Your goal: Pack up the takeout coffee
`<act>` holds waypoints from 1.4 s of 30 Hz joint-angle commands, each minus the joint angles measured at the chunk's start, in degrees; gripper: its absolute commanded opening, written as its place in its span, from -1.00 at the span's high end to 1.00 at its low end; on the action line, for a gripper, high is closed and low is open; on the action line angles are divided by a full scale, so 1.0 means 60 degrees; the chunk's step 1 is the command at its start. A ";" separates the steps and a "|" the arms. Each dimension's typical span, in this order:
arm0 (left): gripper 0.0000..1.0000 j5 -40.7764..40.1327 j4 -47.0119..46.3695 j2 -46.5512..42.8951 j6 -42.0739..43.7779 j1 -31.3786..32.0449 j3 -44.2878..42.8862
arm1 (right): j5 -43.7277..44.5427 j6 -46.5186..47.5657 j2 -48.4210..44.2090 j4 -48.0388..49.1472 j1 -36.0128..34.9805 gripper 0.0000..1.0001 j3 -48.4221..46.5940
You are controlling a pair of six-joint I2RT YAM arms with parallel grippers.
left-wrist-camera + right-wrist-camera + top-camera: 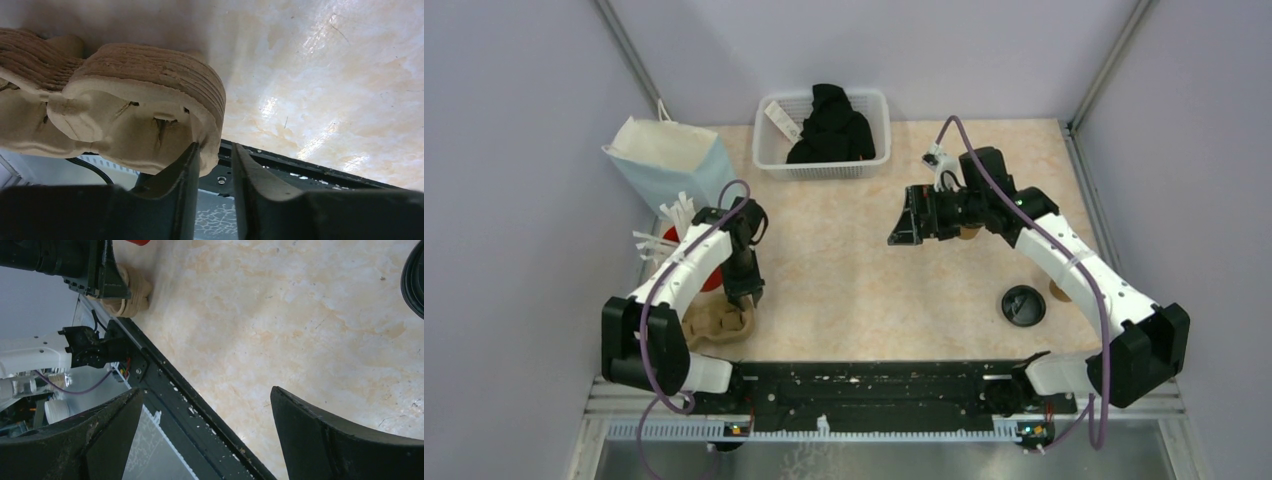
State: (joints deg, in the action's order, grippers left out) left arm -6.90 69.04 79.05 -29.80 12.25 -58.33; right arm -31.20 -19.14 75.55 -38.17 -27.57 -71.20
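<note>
1. The tabletop (844,290) carries everything. By the look of things the packing has barely begun.
2. A paper bag (669,160) stands well beyond the left pincer (746,300), on its outer side. Its inside cannot be seen.
3. A white basket (824,170) holding a black cloth (829,125) sits far ahead of both pincers, roughly between them. It seems to have no part in this step.
4. A cardboard carrier (125,115), seemingly a nested stack, lies right under the left pincer. That pincer is narrow, with the carrier's rim between its fingers. One finger touches the rim and the other stands just apart, so this is probably not a firm grip yet.
5. The right pincer (205,395) is spread wide and holds nothing. It hangs over the tabletop, well apart from the carrier.
6. A red cup (712,278) of straws stands just beside the left pincer, partly hidden by the arm.
7. A black lid (1022,305) lies flat, well behind the right pincer and near its forearm, apparently fitted to nothing.
8. The coffee cup is likely the small brown shape (969,234) just behind the right pincer, under its wrist. A second brown shape (1057,291) shows beside the lid, and which one is the cup cannot be told.
9. Lidding the cup, seating it in a carrier and perhaps bagging it all appear left to do.
</note>
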 commanded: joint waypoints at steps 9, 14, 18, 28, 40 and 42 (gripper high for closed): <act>0.55 -0.0329 0.0306 -0.0192 0.0019 -0.0050 -0.0009 | -0.0190 0.0288 0.0202 0.0406 -0.0012 -0.96 -0.0121; 0.72 -0.0351 0.0537 -0.0414 -0.0059 -0.0050 -0.0256 | -0.0278 0.0280 0.0234 0.0472 -0.0018 -0.96 -0.0113; 0.93 -0.0377 0.0925 -0.0542 -0.0182 -0.0050 -0.0685 | -0.0291 0.0254 0.0216 0.0481 -0.0018 -0.95 -0.0083; 1.00 -0.0258 0.1917 -0.0951 -0.0588 -0.0035 -0.1884 | -0.0386 0.0047 0.0244 0.0671 -0.0076 -0.93 0.0175; 1.00 0.0027 0.2007 -0.2039 -0.0661 -0.0040 -0.3403 | 0.0112 -0.1125 0.1381 0.2262 -0.2116 -0.93 0.0207; 1.00 -0.0249 0.2004 -0.2022 -0.0543 -0.0036 -0.3330 | 0.0271 -0.1313 0.1685 0.2406 -0.2489 -0.93 0.0060</act>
State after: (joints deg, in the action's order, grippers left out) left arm -6.46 80.34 67.88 -33.39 12.14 -77.08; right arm -30.85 -22.96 82.78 -29.89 -38.96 -69.73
